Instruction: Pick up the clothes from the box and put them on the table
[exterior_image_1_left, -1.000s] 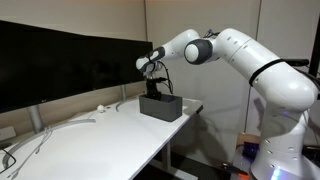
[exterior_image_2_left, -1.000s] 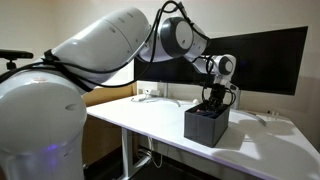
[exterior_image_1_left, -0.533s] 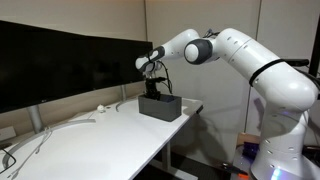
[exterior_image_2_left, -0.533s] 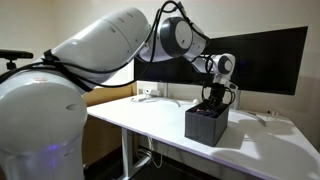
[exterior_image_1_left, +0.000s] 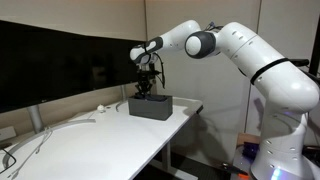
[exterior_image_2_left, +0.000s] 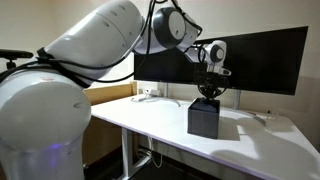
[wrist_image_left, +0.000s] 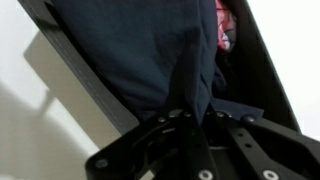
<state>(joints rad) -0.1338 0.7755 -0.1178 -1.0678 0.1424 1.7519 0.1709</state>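
Navy in colour, the dark garment is pinched between the clenched fingers and drawn upward, its lower part hanging into the box. A second ago the fingers were down inside the box; now they stand above its rim, so the lift has begun. The pink-and-red garment lies in a corner of the box. The box seems to have shifted a little on the table, though the exterior views are too small to be sure.
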